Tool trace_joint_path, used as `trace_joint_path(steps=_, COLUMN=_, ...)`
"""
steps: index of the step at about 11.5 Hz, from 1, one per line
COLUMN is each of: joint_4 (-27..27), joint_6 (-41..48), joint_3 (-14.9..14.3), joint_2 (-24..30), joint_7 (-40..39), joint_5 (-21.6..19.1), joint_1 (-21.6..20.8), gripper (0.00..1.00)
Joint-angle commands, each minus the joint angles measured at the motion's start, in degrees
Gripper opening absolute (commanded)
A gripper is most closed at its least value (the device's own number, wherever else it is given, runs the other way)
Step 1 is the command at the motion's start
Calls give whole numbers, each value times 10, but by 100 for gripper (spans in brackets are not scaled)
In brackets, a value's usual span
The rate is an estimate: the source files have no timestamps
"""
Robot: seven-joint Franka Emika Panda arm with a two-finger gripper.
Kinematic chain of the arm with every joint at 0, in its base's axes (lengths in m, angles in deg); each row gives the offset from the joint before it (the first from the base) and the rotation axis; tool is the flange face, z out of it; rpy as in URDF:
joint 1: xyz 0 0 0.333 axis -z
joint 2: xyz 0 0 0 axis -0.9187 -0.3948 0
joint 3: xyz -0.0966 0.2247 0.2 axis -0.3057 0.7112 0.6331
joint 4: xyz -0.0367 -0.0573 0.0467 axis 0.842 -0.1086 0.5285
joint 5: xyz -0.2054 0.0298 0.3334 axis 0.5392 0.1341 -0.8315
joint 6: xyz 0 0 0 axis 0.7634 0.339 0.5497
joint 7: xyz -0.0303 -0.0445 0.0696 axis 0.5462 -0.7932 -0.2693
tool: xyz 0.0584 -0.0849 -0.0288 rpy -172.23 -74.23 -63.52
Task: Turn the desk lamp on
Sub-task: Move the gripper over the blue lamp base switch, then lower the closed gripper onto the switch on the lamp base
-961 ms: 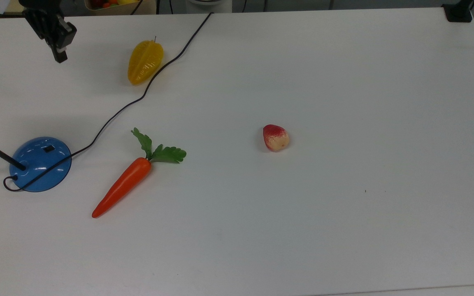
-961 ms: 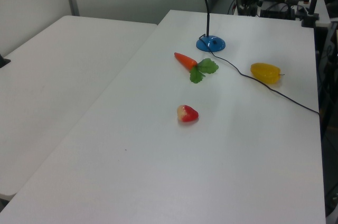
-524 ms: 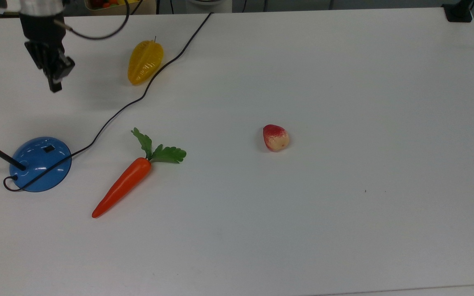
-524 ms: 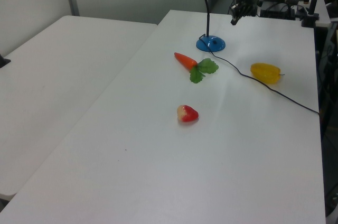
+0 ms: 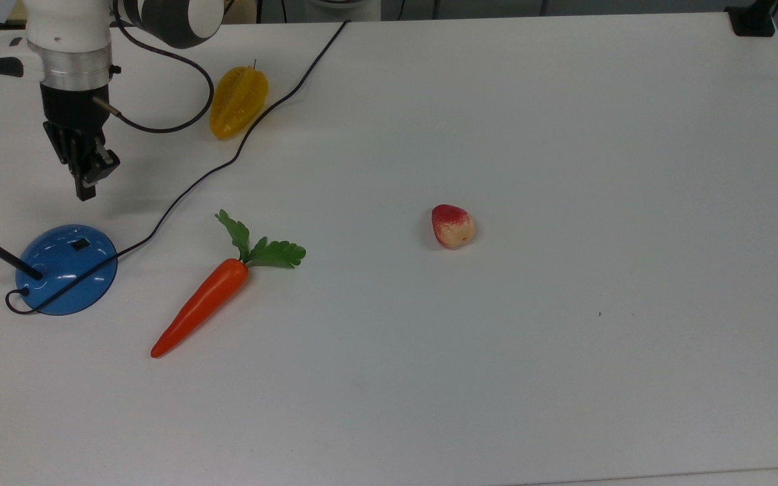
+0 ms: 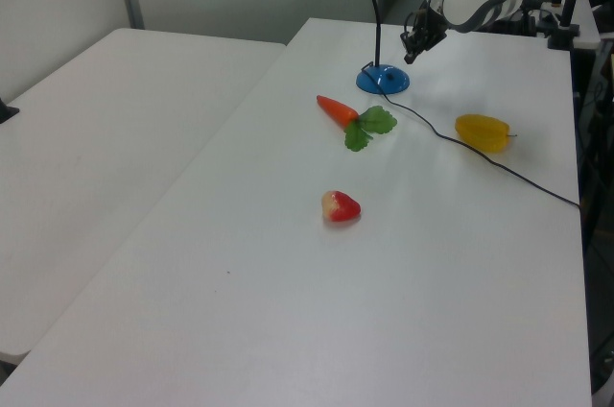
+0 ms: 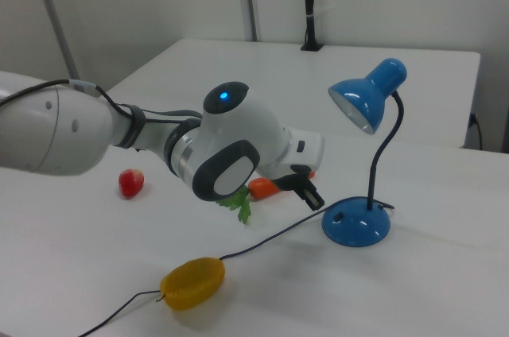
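The desk lamp point(image 5: 66, 268) stands near the top view's left edge of the white table point(image 5: 564, 169). Its round blue base carries a small black switch point(image 5: 80, 244), and its black neck rises to a blue shade point(image 7: 370, 95) that faces down and to the right view's left. The lamp looks unlit.

The gripper point(image 5: 85, 192) hangs above the table just past the base, toward the top view's upper edge, pointing down and not touching the lamp. In the right view the gripper point(image 7: 312, 198) sits just to the left of the base, a little above the tabletop. Its fingers appear drawn together into one narrow tip.

The lamp's thin black cord point(image 5: 240, 145) loops out from the base, runs across the table between the gripper and the carrot point(image 5: 201, 305), and goes off the table's far edge in the top view. A yellow star fruit point(image 5: 238, 101) lies just beside the cord, on the gripper's side of it. The carrot lies on the top view's right of the base, its green leaves near the cord. A red and cream strawberry point(image 5: 452, 226) sits well apart, toward the middle of the table. Nothing lies between the gripper and the switch.
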Motion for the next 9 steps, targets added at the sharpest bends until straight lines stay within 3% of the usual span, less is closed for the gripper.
trace_joint_path(steps=1, joint_4=-57, joint_6=-8, joint_3=2, joint_2=-50, joint_7=14, joint_5=0, joint_1=8, gripper=0)
trace_joint_path(steps=6, joint_4=-120, joint_6=-5, joint_3=2, joint_2=-102, joint_7=14, joint_5=0, joint_1=16, gripper=0)
trace_joint_path(steps=9, joint_4=-128, joint_6=-5, joint_3=2, joint_2=-118, joint_7=14, joint_5=-1, joint_1=16, gripper=0)
